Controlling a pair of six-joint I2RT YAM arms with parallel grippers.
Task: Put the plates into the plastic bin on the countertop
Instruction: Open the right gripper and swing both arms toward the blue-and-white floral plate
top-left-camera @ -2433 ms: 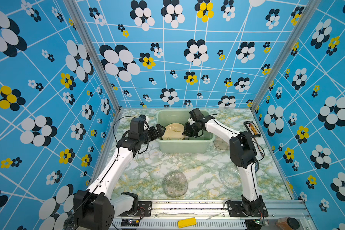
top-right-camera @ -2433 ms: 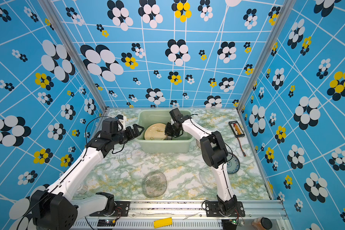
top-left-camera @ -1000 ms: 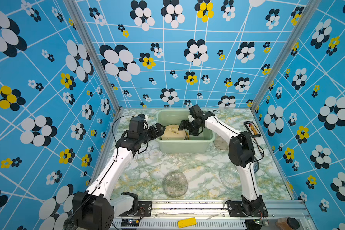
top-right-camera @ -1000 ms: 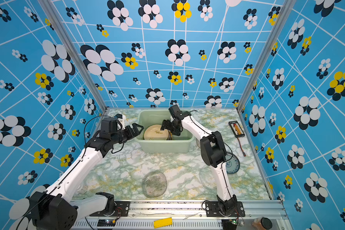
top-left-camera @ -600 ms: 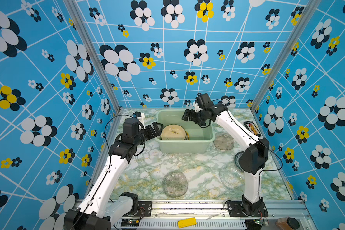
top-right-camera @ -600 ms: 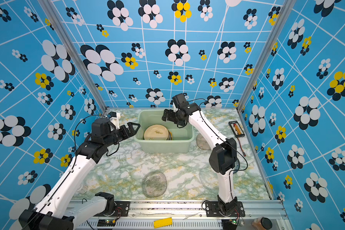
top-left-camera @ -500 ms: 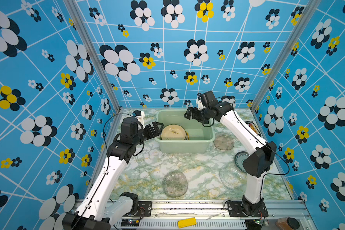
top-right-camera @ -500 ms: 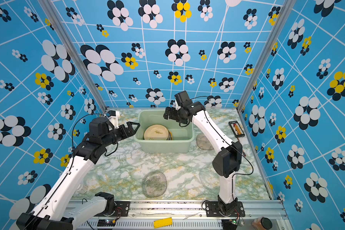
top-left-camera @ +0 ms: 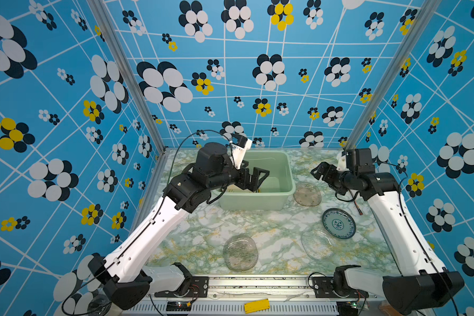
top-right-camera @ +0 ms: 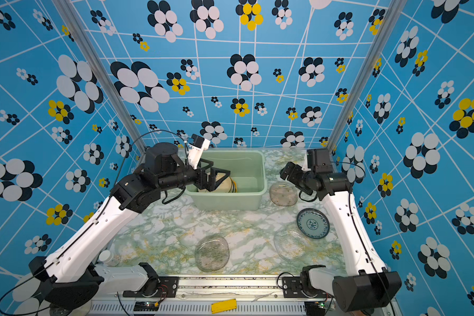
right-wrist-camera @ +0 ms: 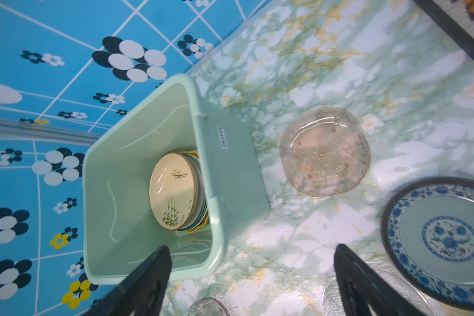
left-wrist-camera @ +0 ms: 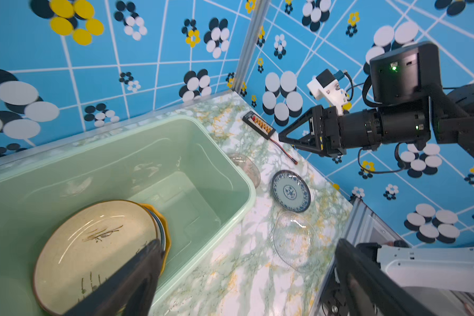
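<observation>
I read both hands as empty. The left gripper has its jaws spread wide above the glossy, pale mint-green rectangular plastic bin. The right gripper is equally wide over the marble-patterned countertop. In the bin is a stack topped by a round beige glazed plate with grass drawing, with a scalloped yellow plate beneath. On the countertop lie a smoky glass plate just beside the bin, a blue-patterned plate and two textured clear glass plates.

No text can be read.
A small white label sits on the plastic bin outer wall; its print is too blurred to read.
</observation>
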